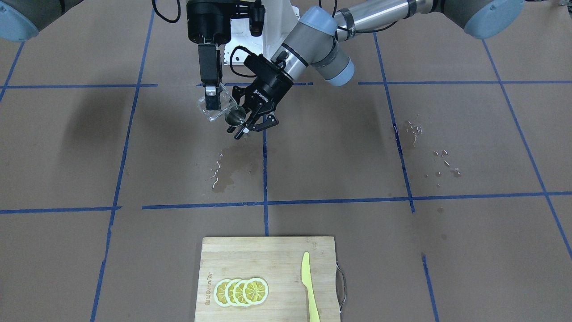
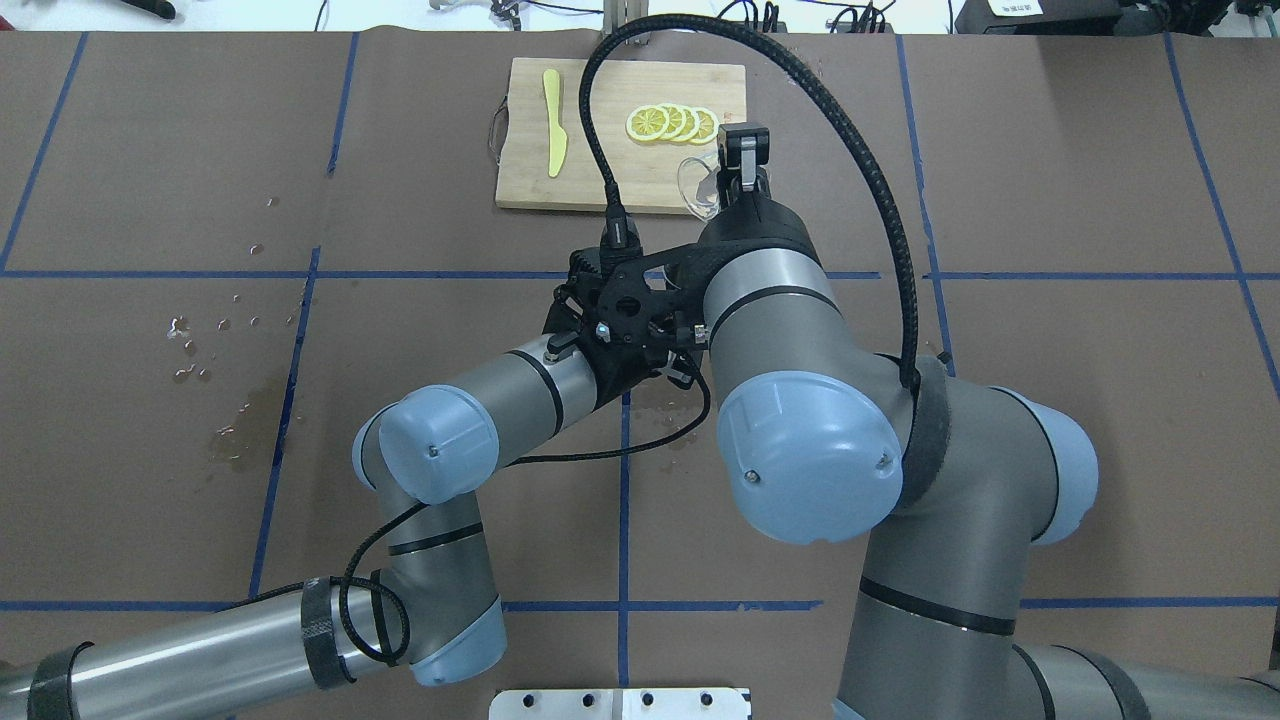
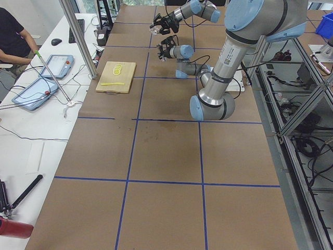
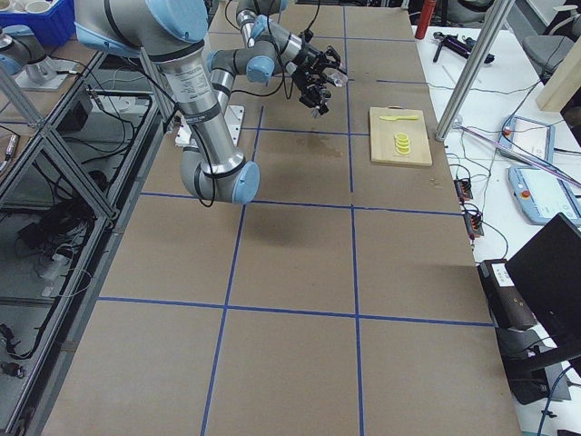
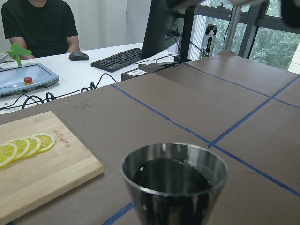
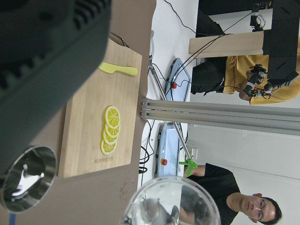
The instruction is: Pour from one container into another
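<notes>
The metal jigger [image 1: 235,117] hangs above the table, tipped a little toward the clear cup [image 1: 220,108], and my left gripper [image 1: 245,123] is shut on it. Dark liquid fills the jigger [image 5: 174,180] in the left wrist view. My right gripper [image 1: 211,101] comes in at a slant and is shut on the cup's wall, holding it tilted right beside the jigger's rim. In the right wrist view the cup [image 6: 171,202] is at the bottom and the jigger [image 6: 28,178] at lower left. From overhead, the cup [image 2: 698,185] shows under the right gripper [image 2: 741,170]; the jigger is hidden.
A wooden cutting board [image 1: 277,255] with lemon slices [image 1: 241,291] and a yellow knife [image 1: 308,286] lies at the table's far edge. A wet spill [image 1: 223,172] lies below the grippers and droplets [image 1: 429,147] on the robot's left side. Operators sit beyond the board.
</notes>
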`<state>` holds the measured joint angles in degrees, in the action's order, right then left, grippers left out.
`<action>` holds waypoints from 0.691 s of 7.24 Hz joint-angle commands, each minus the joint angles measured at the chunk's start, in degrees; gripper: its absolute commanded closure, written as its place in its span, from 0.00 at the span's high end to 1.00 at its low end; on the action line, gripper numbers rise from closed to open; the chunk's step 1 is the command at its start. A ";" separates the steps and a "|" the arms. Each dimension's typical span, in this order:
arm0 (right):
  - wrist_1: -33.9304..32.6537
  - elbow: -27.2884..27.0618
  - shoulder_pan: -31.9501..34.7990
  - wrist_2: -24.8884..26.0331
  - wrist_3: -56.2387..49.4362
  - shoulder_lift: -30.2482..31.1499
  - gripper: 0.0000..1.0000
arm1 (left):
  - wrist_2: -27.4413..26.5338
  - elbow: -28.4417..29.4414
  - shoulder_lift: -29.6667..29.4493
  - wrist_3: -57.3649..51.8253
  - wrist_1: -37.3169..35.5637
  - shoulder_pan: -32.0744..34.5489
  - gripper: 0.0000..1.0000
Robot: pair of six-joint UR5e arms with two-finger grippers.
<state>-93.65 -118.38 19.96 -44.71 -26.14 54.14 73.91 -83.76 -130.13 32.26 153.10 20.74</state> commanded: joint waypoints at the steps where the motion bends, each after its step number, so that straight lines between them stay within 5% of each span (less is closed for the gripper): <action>1: -1.26 -0.01 -2.55 5.14 -1.98 0.00 0.00 | 0.01 0.00 -0.03 0.00 0.00 0.00 0.00; 5: -1.71 0.42 -2.82 7.88 -4.89 -0.35 0.00 | 0.01 0.09 -0.03 0.00 0.00 0.00 0.00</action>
<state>-95.35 -118.24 17.18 -37.37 -30.26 53.90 73.92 -83.68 -130.17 32.26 153.10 20.77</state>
